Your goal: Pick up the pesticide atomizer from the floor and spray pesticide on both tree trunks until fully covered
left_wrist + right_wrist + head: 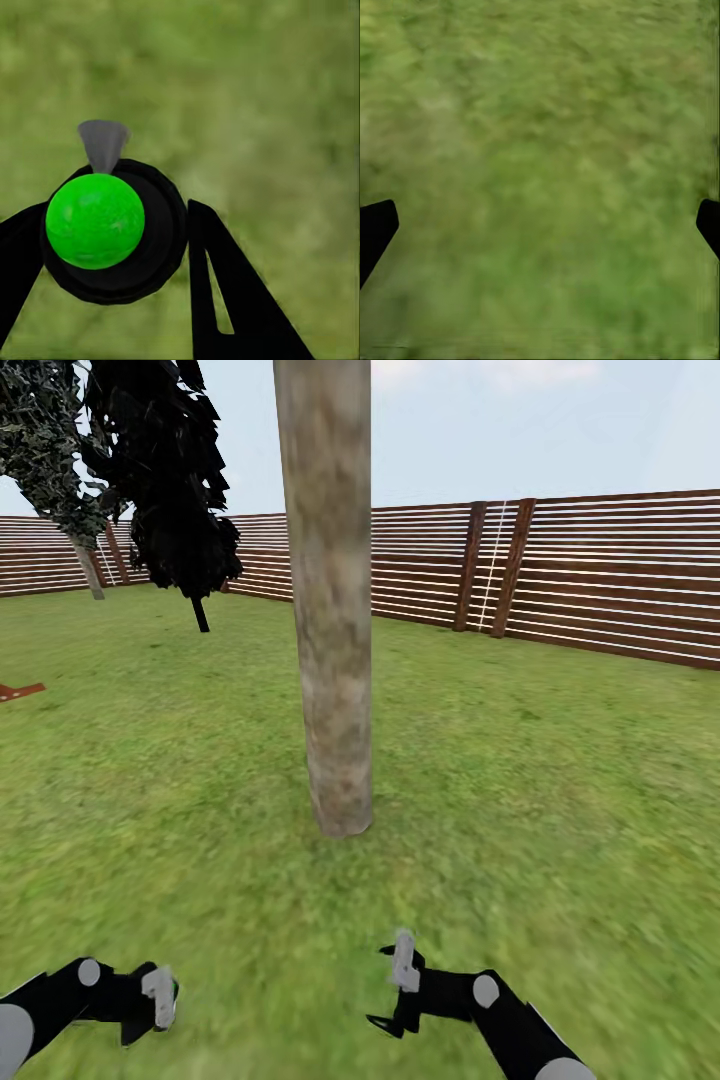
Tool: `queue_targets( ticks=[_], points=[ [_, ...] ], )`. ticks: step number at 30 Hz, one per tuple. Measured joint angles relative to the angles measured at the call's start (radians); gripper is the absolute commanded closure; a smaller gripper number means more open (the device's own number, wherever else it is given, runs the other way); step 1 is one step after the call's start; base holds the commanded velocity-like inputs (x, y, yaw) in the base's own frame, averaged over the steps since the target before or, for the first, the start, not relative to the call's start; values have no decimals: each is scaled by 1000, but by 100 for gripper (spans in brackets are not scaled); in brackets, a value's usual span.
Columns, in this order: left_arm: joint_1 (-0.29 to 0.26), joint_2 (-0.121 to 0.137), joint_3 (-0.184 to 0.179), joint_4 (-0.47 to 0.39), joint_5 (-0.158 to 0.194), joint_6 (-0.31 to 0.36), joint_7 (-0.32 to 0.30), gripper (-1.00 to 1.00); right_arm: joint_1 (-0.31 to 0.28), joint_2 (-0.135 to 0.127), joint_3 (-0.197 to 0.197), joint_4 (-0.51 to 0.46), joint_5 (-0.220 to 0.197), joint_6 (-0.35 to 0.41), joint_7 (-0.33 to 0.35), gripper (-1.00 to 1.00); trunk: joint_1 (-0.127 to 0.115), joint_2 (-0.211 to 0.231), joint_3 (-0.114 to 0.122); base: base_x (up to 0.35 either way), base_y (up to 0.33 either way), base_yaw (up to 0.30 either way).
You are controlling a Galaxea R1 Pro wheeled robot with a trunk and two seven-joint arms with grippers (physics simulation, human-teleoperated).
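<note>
Left gripper (112, 247) clamps the green-bodied pesticide atomizer (95, 220); right gripper (397, 992), jaws spread and empty, hovers over grass (560, 780) before the tree trunk (330, 610).

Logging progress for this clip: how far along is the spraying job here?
Pickup looks done: the left gripper is shut on the pesticide atomizer. In hand: the robot faces a tree trunk close ahead; no spray or coating is visible on it. The right gripper is open and empty. Left: covering both trunks.
</note>
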Motion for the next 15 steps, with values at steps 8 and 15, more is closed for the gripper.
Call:
queue_targets(
  ticks=[8,15],
  points=[
    [1,-129,123,69,243,27,259,100,3,-108,-360,313,-52,-10,-371,-100,0,0,0,0,0,0],
    [-1,-251,128,62,434,258,456,100,63,-123,-477,343,-149,-86,-724,-100,0,0,0,0,0,0]
  ],
)
